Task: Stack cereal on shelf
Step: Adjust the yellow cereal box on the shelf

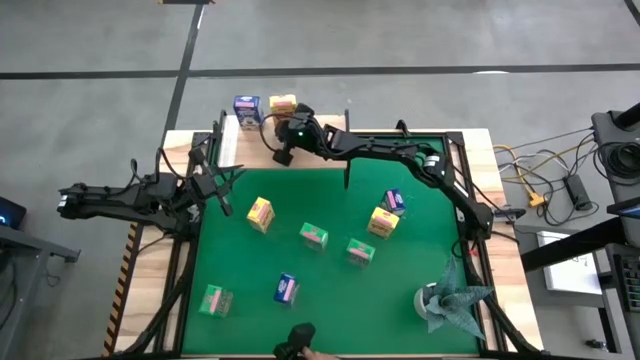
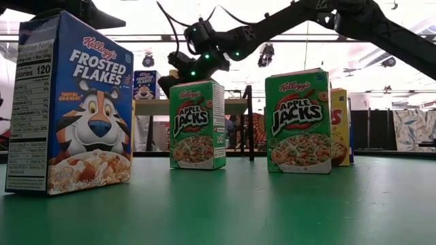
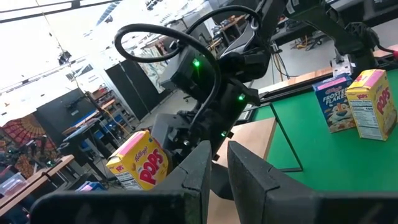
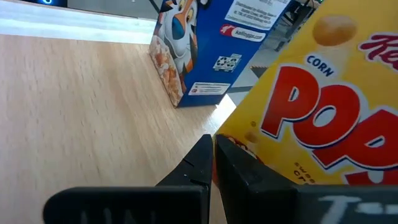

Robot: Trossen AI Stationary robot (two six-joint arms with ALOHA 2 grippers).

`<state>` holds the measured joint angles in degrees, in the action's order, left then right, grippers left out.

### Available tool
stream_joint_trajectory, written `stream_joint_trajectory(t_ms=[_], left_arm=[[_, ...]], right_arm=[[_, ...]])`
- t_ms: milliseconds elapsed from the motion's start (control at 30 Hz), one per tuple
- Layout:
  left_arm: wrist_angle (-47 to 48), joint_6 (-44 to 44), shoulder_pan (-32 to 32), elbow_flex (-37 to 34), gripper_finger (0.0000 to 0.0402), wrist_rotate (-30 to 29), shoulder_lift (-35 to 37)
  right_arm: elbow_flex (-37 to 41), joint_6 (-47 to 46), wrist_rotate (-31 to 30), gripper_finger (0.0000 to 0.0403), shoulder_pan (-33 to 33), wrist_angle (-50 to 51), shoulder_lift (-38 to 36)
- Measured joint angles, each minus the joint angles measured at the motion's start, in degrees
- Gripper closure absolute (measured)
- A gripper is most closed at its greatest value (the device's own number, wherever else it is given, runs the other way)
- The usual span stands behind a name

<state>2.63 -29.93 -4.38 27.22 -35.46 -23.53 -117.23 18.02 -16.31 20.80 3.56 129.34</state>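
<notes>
A blue cereal box (image 1: 246,108) and a yellow cereal box (image 1: 283,103) stand upright on the light-wood shelf (image 1: 320,150) at the table's far side. My right gripper (image 1: 283,153) is over the shelf, just on the near side of the yellow box (image 4: 323,106). It is shut and holds nothing, and its fingers slant down toward the board (image 4: 81,99). My left gripper (image 1: 222,200) is shut and empty at the green mat's left edge. Several more boxes stand on the mat, among them a yellow box (image 1: 260,213), a green box (image 1: 314,235) and a blue box (image 1: 286,288). My right gripper's shut fingers (image 4: 239,171) lie right against the lower side of the yellow box (image 4: 267,146), which stands on the shelf. I cannot tell whether they touch it. The blue box (image 4: 199,56) stands apart, farther along the board.
A grey-green potted plant sits at the mat's near right corner. The shelf's black posts (image 1: 347,175) stand at the mat's far edge. In the low view a blue box (image 2: 71,102) and two green boxes (image 2: 197,126) (image 2: 300,122) stand close in front.
</notes>
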Motion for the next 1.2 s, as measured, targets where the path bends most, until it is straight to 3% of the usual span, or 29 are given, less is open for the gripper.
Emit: stream_joint_trajectory(t_ms=[933, 1200], left_arm=[[-0.02, -0.63, 0.00, 0.00, 0.0365, 0.00, -0.02], [-0.02, -0.66, 0.00, 0.00, 0.0365, 0.00, -0.02]], right_arm=[[-1.36, -1.09, -0.46, 0.0394, 0.44, -6.61, 0.10], [-1.42, 0.00, -0.68, 0.0394, -0.21, -3.88, -0.25]])
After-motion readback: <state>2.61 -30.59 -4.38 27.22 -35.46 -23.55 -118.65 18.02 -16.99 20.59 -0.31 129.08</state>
